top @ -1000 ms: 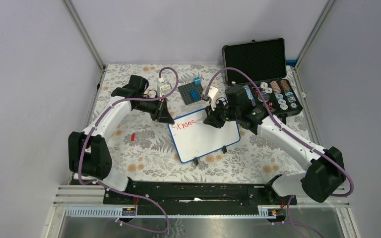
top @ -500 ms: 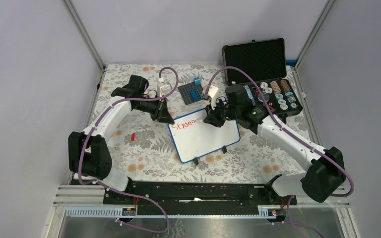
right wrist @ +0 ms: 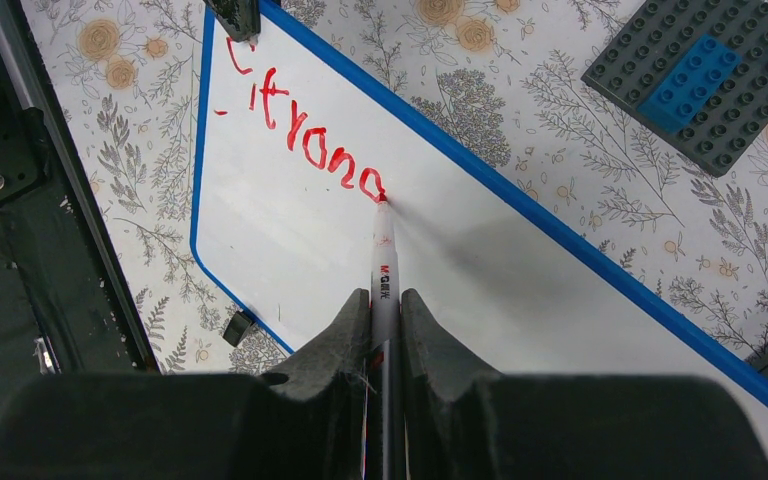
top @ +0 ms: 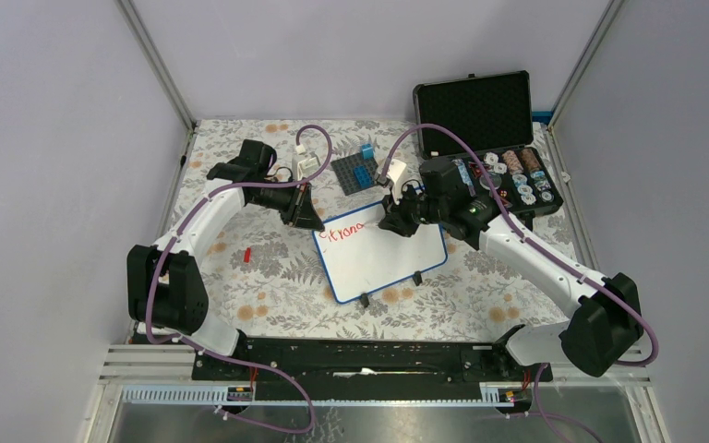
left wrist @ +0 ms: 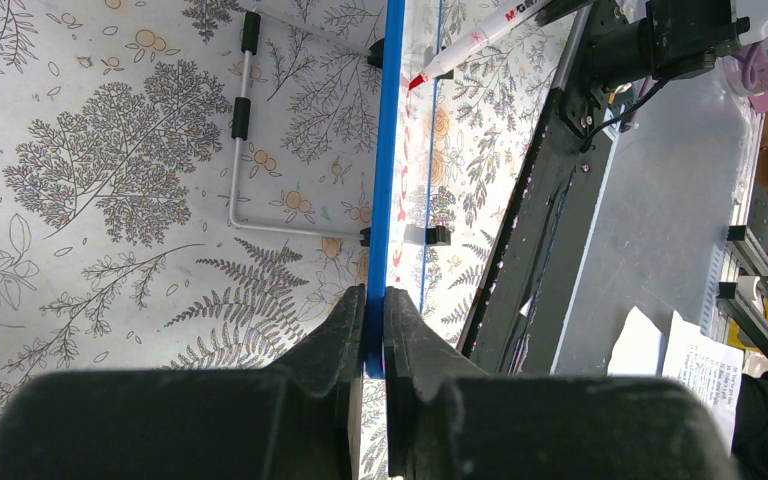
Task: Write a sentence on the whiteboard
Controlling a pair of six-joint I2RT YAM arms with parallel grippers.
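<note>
Whiteboard [right wrist: 290, 230] | blue rim, red lettering (marker [right wrist: 384, 272] tip touching)

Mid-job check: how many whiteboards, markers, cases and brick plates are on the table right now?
Whiteboard: 1
Red marker: 1
Black case: 1
Grey brick plate: 1
Total: 4

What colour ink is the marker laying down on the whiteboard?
Red, from the marker; the lettering on the whiteboard shows clearest in the right wrist view.
</note>
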